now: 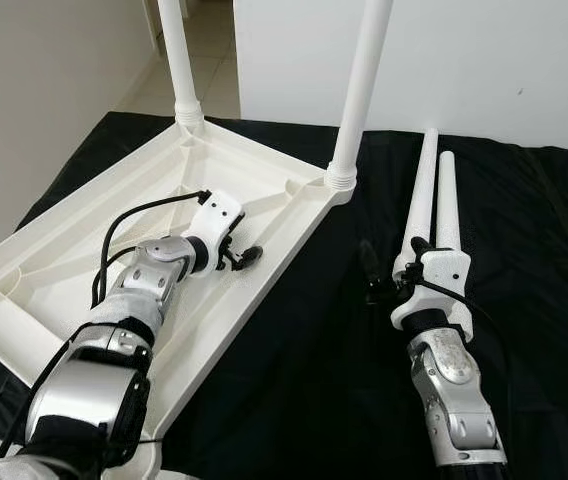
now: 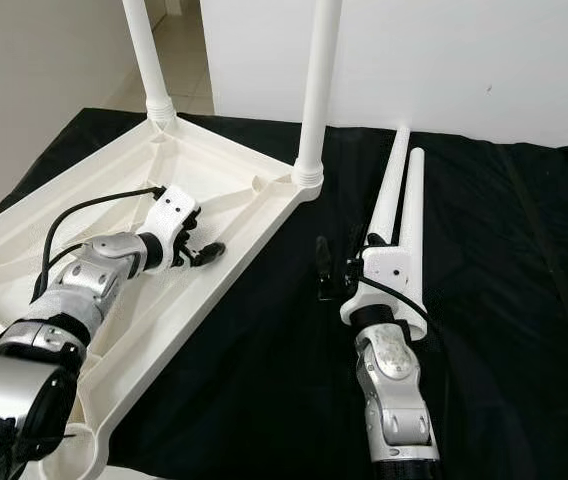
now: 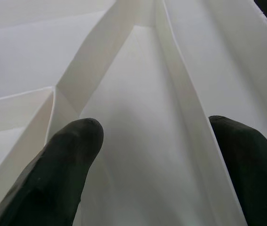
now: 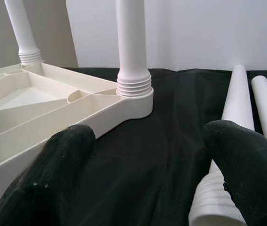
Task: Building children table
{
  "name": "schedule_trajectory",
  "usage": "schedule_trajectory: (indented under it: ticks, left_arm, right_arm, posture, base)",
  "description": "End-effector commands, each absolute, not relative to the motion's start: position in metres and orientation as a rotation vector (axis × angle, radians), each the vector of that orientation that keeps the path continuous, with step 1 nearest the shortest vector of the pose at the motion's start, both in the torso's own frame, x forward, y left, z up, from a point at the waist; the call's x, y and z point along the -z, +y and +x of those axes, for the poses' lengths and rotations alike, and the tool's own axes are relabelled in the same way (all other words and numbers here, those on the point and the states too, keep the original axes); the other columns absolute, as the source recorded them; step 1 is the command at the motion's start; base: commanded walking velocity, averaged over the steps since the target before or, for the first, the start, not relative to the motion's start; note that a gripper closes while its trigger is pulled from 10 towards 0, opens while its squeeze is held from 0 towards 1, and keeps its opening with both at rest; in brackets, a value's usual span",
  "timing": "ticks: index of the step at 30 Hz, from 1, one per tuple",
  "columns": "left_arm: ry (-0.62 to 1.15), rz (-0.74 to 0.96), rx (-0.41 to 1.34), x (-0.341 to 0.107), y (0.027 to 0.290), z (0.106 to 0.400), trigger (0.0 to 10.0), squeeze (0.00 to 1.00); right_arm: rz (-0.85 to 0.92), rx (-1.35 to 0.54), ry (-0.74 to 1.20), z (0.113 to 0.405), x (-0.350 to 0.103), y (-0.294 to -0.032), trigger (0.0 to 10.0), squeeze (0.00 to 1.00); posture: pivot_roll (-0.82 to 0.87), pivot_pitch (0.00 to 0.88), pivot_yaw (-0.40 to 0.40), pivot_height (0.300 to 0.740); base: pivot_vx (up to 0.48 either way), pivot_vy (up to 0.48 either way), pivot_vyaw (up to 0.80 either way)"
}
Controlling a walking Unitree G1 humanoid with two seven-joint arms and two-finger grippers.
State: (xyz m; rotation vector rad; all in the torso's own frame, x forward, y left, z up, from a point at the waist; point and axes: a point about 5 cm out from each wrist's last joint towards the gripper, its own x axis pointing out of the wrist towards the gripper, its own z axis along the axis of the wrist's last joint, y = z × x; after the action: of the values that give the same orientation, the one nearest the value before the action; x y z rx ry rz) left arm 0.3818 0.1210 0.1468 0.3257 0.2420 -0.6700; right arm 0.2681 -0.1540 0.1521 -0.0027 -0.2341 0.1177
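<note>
1. White plastic upside-down tabletop (image 1: 84, 250) lies at left on black cloth (image 1: 304, 340), two white legs (image 1: 362, 90) screwed into its far corners.
2. Left gripper (image 1: 249, 256), fingers spread, rests inside it.
3. Right gripper (image 1: 369, 270), fingers apart, hovers beside two loose white tapered legs (image 1: 434, 200) at right.

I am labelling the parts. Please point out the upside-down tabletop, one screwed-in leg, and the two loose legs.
Upside-down tabletop (image 1: 59, 262): left eye view, inner ribbed surface.
Screwed-in leg (image 1: 362, 90): left eye view, mid shaft.
Loose legs (image 1: 422, 195): left eye view, shaft of the left one.
</note>
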Motion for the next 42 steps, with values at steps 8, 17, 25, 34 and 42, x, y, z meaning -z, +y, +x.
schedule_trajectory:
  ticks: [8, 17, 25, 34, 42]
  left_arm:
    - [0.026, 0.077, 0.572, -0.18, 0.111, 0.381, 10.0, 0.0]
    - [0.035, 0.288, 0.808, -0.184, 0.168, 0.332, 10.0, 0.0]
    - [0.15, 0.378, 0.921, -0.172, 0.198, 0.296, 10.0, 0.0]
    - [0.395, 0.479, 1.077, -0.152, 0.215, 0.263, 10.0, 0.0]
    - [0.457, 0.559, 1.145, -0.128, 0.193, 0.257, 10.0, 0.0]
  right_arm:
    - [-0.001, -0.142, -0.229, 0.265, -0.153, -0.151, 10.0, 0.0]
    - [0.002, -0.16, -0.212, 0.265, -0.15, -0.148, 10.0, 0.0]
    - [0.003, -0.177, -0.204, 0.267, -0.149, -0.145, 10.0, 0.0]
    - [-0.004, -0.181, -0.199, 0.27, -0.148, -0.147, 10.0, 0.0]
    - [0.001, -0.183, -0.204, 0.274, -0.149, -0.145, 10.0, 0.0]
  posture:
    - [-0.07, 0.069, 0.018, 0.74]
    - [-0.03, 0.101, -0.002, 0.74]
    - [-0.01, 0.115, -0.013, 0.74]
    - [-0.01, 0.105, -0.013, 0.74]
    - [-0.01, 0.082, -0.016, 0.74]
  base:
    - [0.0, 0.0, 0.0]
    - [0.0, 0.0, 0.0]
    - [0.0, 0.0, 0.0]
    - [0.0, 0.0, 0.0]
    - [0.0, 0.0, 0.0]
